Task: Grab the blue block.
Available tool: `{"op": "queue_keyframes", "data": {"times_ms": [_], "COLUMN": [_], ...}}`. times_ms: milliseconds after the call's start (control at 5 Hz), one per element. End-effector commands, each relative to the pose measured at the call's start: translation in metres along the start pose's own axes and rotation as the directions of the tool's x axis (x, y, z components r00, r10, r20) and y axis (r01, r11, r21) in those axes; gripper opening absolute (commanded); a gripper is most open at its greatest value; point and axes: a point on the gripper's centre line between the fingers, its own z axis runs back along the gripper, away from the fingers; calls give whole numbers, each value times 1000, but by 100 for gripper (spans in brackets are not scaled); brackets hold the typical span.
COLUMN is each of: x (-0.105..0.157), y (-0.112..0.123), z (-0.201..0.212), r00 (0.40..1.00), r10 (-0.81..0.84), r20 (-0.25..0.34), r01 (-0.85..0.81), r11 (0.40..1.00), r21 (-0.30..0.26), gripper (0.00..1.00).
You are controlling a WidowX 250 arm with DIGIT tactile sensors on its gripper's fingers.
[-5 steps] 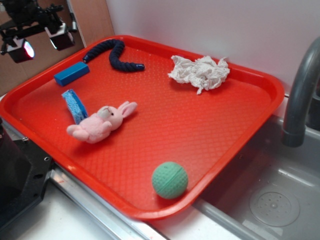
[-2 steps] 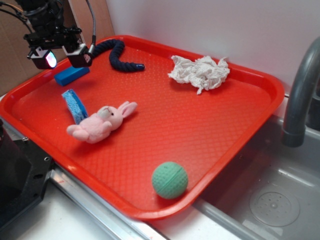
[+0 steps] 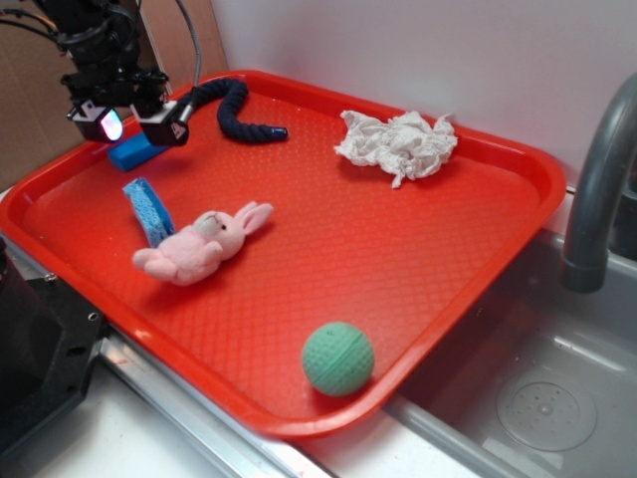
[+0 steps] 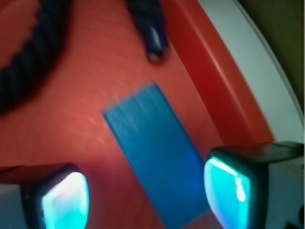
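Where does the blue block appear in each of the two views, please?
Exterior: the blue block lies far left on the tray, partly hidden under the open gripper.
Wrist: the block fills the centre, between the fingertips.
Shared landmark: the dark blue rope just beyond it.

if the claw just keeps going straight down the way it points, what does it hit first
Most likely the blue block: the open claw points down with the block lying between and below its fingers. How far above it sits is hard to judge.
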Motion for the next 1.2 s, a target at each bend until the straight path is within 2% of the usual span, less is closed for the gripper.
{"op": "queue_keyframes", "data": {"times_ms": [0,400,800,1000], "x": [8,-8,-23,-23], "y": [13,2,-20,-20], "z": [3,-14,-5,-10], "r00": [991,994,992,993], "r10": [-128,-112,-126,-118], "r20": [46,-10,3,-18], "r01": [127,113,126,118], "r11": [992,993,992,993], "r21": [23,33,3,6], "gripper": [100,100,100,100]}}
